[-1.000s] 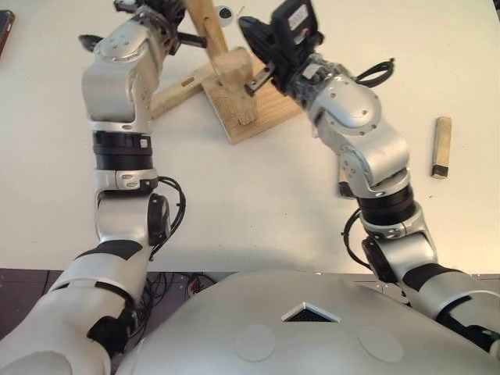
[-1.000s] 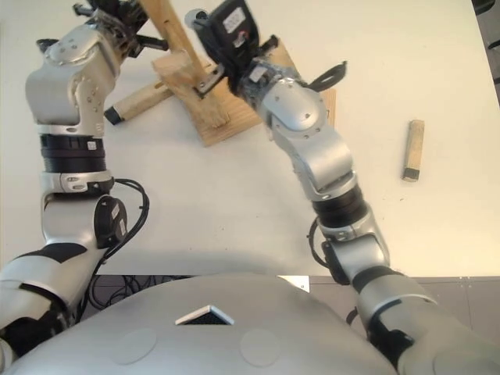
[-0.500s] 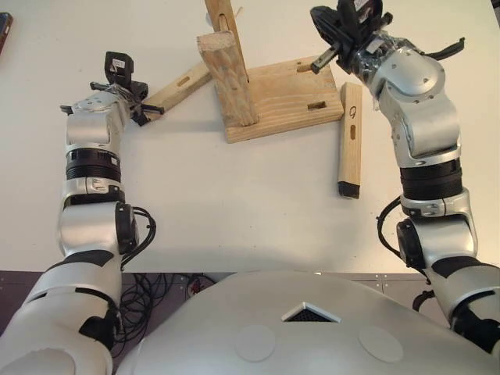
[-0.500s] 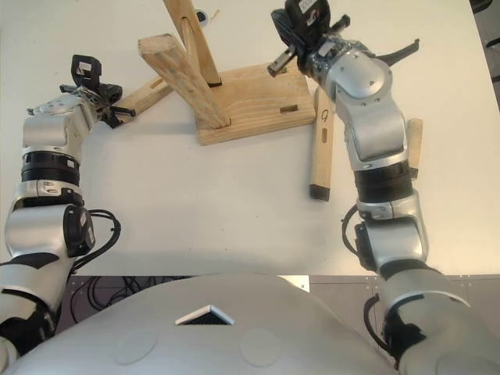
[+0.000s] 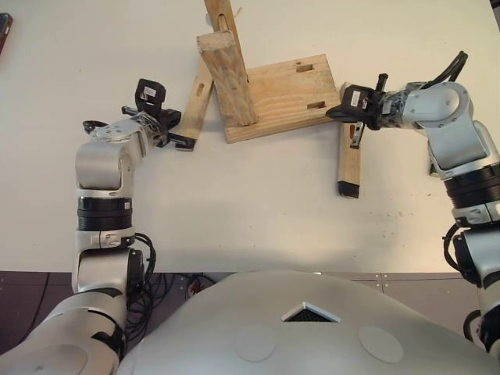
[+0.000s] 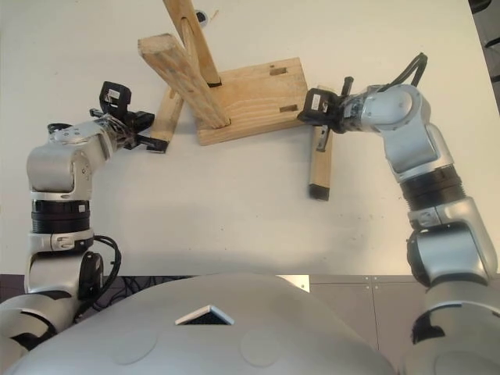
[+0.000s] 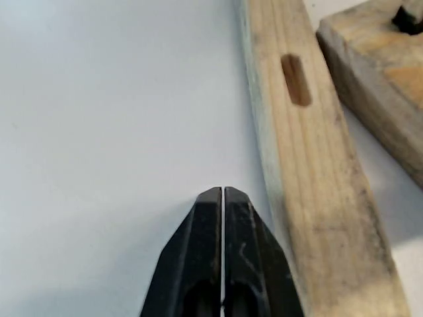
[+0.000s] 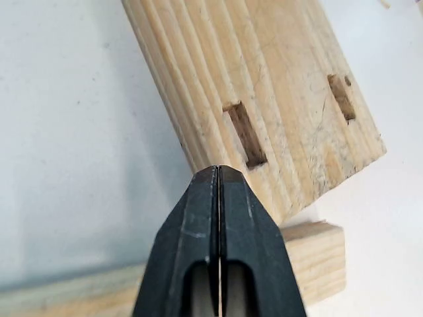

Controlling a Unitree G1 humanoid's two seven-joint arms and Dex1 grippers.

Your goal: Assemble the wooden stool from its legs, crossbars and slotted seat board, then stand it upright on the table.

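Both arms have swung in the last half second: the left gripper now sits low at the near end of a loose leg, which has turned steeper and lies just left of the seat board, and the right gripper has dropped from the board's far corner to its right edge, by a slot. Each gripper has its fingers pressed together, holding nothing. Flat on the table, the seat board carries two legs plugged in and leaning, with a second loose leg beside its right edge, partly under the right gripper.
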